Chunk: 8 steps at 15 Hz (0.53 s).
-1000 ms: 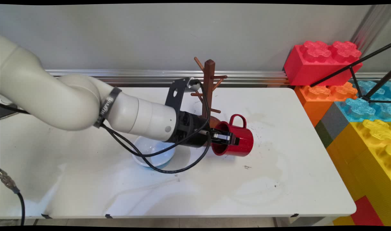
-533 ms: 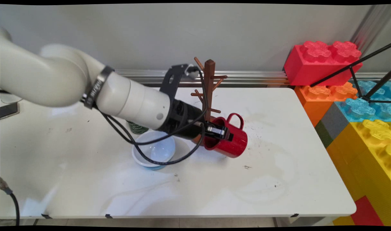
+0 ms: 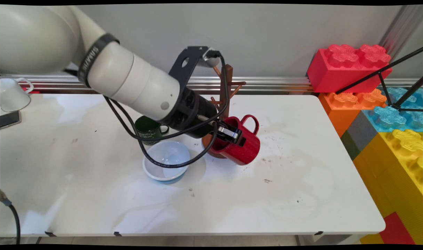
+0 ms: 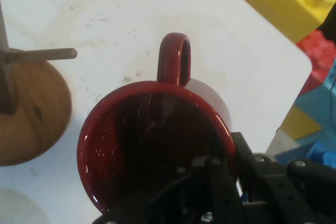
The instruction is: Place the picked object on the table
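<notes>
The pincer (image 3: 232,134) is closed on the rim of the red mug (image 3: 242,147), one finger inside, one outside. The mug hangs tilted above the table (image 3: 301,194), just beside the wooden mug stand (image 3: 226,86), near the bowl (image 3: 166,161) and the green mug (image 3: 148,127).
</notes>
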Each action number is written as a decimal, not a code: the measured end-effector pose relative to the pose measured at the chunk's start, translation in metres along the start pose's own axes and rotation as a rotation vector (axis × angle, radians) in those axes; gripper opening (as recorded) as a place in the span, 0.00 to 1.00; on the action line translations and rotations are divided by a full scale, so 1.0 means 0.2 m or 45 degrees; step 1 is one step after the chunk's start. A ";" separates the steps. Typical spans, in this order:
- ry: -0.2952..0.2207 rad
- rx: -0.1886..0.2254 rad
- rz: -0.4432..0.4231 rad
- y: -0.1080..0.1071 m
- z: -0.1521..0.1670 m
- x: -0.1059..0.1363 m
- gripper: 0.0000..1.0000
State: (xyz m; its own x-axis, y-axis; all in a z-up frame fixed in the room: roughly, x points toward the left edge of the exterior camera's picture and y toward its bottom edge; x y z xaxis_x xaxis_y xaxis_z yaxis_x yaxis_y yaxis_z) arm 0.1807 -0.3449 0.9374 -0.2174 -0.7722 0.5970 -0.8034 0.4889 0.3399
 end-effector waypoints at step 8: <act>-0.172 0.146 0.184 0.12 -0.08 0.06 0.00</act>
State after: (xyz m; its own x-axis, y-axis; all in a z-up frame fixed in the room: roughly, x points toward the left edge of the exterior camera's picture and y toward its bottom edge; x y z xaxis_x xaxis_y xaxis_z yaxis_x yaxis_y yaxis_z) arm 0.1674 -0.3348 0.9644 -0.4008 -0.7486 0.5282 -0.8146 0.5550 0.1685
